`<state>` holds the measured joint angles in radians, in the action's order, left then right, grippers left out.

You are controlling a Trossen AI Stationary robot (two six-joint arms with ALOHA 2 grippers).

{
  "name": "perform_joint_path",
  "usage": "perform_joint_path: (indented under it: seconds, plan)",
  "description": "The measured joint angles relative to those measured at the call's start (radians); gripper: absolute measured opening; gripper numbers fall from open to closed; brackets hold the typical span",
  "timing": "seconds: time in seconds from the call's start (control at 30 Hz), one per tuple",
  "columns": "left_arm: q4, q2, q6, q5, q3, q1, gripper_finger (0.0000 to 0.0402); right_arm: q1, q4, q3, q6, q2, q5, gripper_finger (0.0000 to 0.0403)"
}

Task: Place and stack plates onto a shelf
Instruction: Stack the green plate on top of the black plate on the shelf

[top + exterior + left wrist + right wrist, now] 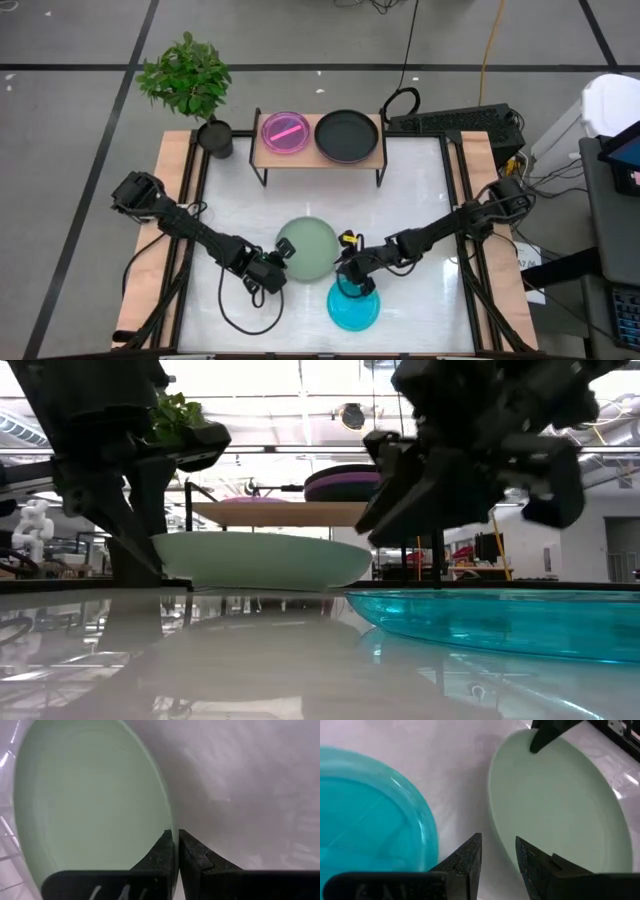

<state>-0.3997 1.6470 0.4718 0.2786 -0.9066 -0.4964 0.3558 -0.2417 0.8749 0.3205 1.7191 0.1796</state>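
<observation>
— Where do the cameras sit?
— One looks straight down over the whole table (420, 200); one sits at tabletop level, facing the room.
— And the wrists?
— Both close in, past their own fingers (each catching the sage green plate (90, 805), as do the others).

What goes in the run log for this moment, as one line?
left gripper: shut on sage green plate rim | right gripper: open beside that rim, by cyan plate | shelf: pink plate, black plate
</observation>
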Motion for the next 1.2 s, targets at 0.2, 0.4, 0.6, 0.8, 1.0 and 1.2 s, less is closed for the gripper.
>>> perform_joint_path:
  seconds: [0.2, 0.4, 0.6, 0.8, 1.0, 1.2]
  plan:
    - [0.001, 0.0, 0.0, -0.009, 0.0, 0.015, 0.0012, -0.054, -0.007, 0.0, 0.042, 0.046, -0.05, 0.0105]
    - [0.004, 0.0, -0.001, -0.02, 0.0, 0.033, 0.0012, -0.08, -0.03, 0.0, 0.1, 0.053, -0.053, 0.0091]
    - [0.01, 0.0, 0.007, -0.021, 0.0, 0.045, 0.0012, -0.095, 0.007, 0.0, 0.141, 0.053, -0.108, 0.0041]
    - [0.02, 0.0, 0.024, -0.025, 0.0, 0.049, 0.0012, -0.095, 0.01, 0.0, 0.16, 0.053, -0.129, 0.0037]
    - [0.065, 0.001, 0.024, -0.024, 0.0, 0.051, 0.0012, -0.095, 0.01, 0.0, 0.161, 0.053, -0.129, 0.0078]
    - [0.071, 0.001, 0.028, -0.019, 0.0, 0.051, 0.0012, -0.094, 0.016, 0.0, 0.162, 0.053, -0.135, 0.0036]
